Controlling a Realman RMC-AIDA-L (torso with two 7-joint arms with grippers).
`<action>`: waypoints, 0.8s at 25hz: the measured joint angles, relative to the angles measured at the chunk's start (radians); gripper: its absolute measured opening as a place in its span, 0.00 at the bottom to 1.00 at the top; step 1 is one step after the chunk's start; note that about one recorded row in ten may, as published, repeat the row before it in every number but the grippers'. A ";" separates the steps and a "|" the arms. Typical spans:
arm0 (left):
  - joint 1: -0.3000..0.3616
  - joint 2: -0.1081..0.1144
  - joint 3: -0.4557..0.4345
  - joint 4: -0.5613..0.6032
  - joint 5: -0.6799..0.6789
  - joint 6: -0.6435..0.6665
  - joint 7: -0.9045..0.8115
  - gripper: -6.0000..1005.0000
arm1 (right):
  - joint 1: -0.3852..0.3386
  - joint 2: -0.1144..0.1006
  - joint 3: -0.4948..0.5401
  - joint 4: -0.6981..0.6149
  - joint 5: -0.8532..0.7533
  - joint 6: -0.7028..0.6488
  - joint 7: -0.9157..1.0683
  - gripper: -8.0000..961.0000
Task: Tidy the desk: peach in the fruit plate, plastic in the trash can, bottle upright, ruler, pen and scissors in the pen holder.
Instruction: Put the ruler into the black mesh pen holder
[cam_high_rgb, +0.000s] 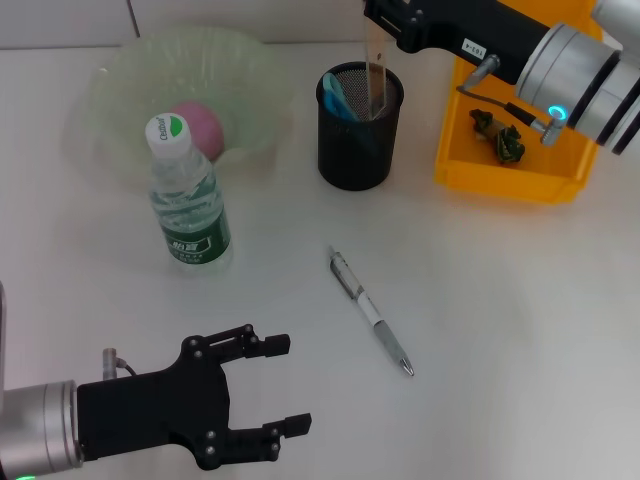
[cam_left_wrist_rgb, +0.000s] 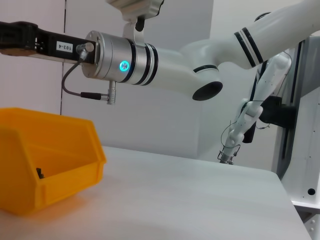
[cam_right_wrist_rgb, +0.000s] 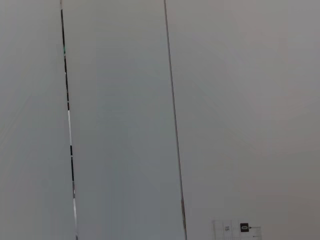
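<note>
Most items look settled, going by how things lie. Peach (cam_high_rgb: 200, 128) in plate (cam_high_rgb: 110, 80); bottle (cam_high_rgb: 188, 195) upright just in front of the plate; crumpled plastic (cam_high_rgb: 499, 135) in the orange bin (cam_high_rgb: 500, 175) serving as trash can. Scissors (cam_high_rgb: 338, 97), blue handles showing, already standing in holder (cam_high_rgb: 360, 125). Ruler (cam_high_rgb: 377, 60), clear, standing near-vertical with lower end inside the holder's mouth, upper end at right gripper (cam_high_rgb: 385, 20) directly above; fingers hidden at frame edge, so cannot tell whether gripped or let go. Right wrist view mostly plain grey wall, only the ruler's end showing at bottom right. Pen (cam_high_rgb: 371, 311) flat on desk (cam_high_rgb: 520, 320), well apart from the holder, untouched: the one clear job left. Left gripper (cam_high_rgb: 275, 385) low near the front desk edge, fingers spread wide, holding nothing, pen just beyond it. Judgement: ruler step finishing, pen next.
</note>
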 joint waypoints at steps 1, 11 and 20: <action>0.000 0.000 0.000 0.000 0.000 0.000 0.000 0.79 | -0.002 0.000 0.001 -0.001 0.000 -0.002 0.000 0.41; -0.005 0.000 0.000 0.002 0.000 0.002 0.000 0.79 | -0.004 -0.001 0.002 -0.002 -0.001 -0.001 -0.003 0.41; -0.002 0.000 -0.001 0.002 0.000 0.002 0.003 0.79 | 0.001 0.003 -0.013 0.036 0.113 0.000 -0.106 0.41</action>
